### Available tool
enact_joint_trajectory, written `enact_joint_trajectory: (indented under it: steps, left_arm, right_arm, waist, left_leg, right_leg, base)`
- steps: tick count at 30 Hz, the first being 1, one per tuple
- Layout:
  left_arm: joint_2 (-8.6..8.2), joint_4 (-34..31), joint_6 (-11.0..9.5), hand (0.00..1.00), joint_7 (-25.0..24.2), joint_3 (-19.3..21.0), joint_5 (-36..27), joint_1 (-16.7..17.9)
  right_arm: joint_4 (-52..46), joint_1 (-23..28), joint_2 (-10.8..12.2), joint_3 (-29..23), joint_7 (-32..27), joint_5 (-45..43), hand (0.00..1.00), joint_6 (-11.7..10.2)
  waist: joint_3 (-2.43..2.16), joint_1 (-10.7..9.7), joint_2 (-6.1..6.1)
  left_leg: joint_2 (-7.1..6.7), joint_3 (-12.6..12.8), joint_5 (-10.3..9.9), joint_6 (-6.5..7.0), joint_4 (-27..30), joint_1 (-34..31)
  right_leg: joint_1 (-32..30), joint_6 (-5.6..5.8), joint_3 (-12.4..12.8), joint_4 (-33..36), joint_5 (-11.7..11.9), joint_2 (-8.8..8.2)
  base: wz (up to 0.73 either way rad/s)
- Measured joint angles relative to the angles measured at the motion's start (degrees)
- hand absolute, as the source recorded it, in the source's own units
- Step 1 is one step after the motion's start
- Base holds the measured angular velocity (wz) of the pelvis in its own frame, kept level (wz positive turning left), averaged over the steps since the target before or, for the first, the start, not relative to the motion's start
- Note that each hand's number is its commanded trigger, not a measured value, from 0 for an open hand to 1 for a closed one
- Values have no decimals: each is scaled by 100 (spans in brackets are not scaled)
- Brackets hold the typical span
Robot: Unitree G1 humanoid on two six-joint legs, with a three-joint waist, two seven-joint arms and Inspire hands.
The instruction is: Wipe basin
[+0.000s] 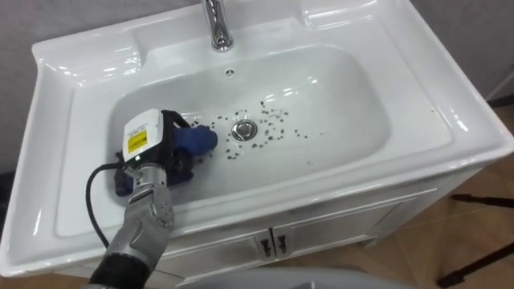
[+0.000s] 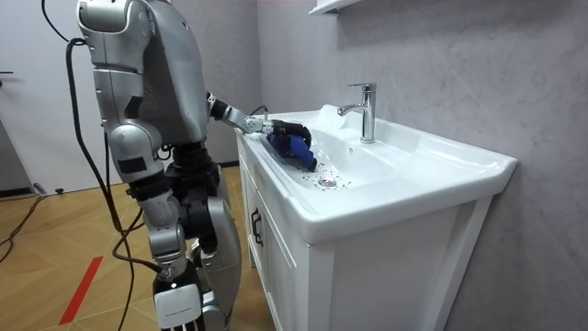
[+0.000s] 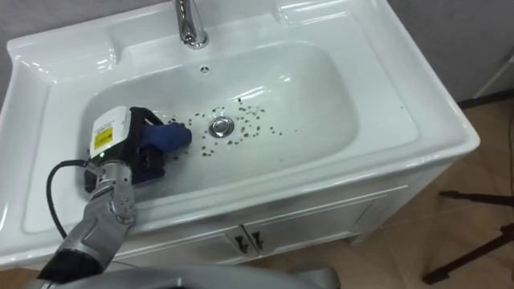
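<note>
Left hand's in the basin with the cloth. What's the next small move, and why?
Probably sweep the left hand and its blue cloth rightward across the drain: the dark specks lie around and beyond it, not yet wiped.

Blue cloth (image 1: 197, 139) hides fingers of left hand (image 1: 152, 144).

**Basin layout as I saw it**

The tap (image 1: 217, 28) stood at the middle of the back rim of the basin (image 1: 353, 96), with the overflow hole (image 1: 230, 72) just before it. The drain (image 1: 244, 130) sat mid-bowl, and specks (image 1: 277, 120) lay around it, mostly to its right. Just left of the drain the cloth (image 1: 197, 140) lay in the bowl under my left hand (image 1: 152, 144), the arm crossing the front rim. The basin sat on a cabinet (image 1: 321, 229), its handles (image 1: 273, 241) side by side below the front rim.
</note>
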Motion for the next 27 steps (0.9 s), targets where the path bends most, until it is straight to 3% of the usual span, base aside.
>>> enact_joint_trajectory:
  steps: [6, 12, 18, 23, 27]
  left_arm:
    - [-4, 331, 9, 100, -201, 24, -130, -54]
    - [0, 698, -4, 100, -331, 30, -923, -159]
    - [-23, 1140, 4, 100, -767, 167, -1665, -638]
    - [-27, 1742, 13, 100, -913, 164, -2578, -1144]
    - [-24, 1906, 0, 100, -950, 187, -2843, -1270]
  right_arm:
    - [10, -13, -19, -25, -17, 123, 0, 0]
    - [1, 20, -6, -159, -64, 304, 0, 78]
    - [-82, -10, -10, -408, -92, 304, 0, 138]
    - [-272, -15, -14, -407, -234, 431, 0, 183]
    - [-345, -59, -19, -419, -235, 488, 0, 185]
  waist:
    - [11, -142, 70]
    - [22, -283, 139]
    - [36, -287, 166]
    - [25, -360, 326]
    - [24, -440, 387]
  left_leg:
    - [47, 18, -25, -10, -2, 10]
    - [46, 25, -25, -10, 3, 30]
    - [47, 43, -25, -10, 2, 2]
    - [46, 120, -37, -1, 2, -119]
    - [39, 220, -35, 0, 40, -243]
  right_leg:
    - [2, -21, 51, 2, 13, 54]
    - [-32, -23, 82, 32, 12, 57]
    - [-120, -28, 83, 97, -16, 57]
    - [-342, -20, 152, 226, -5, 62]
    - [-558, -16, 263, 363, -10, 66]
  base:
    - [-3]
    - [-4]
    - [-1]
    - [-7]
    - [-15]
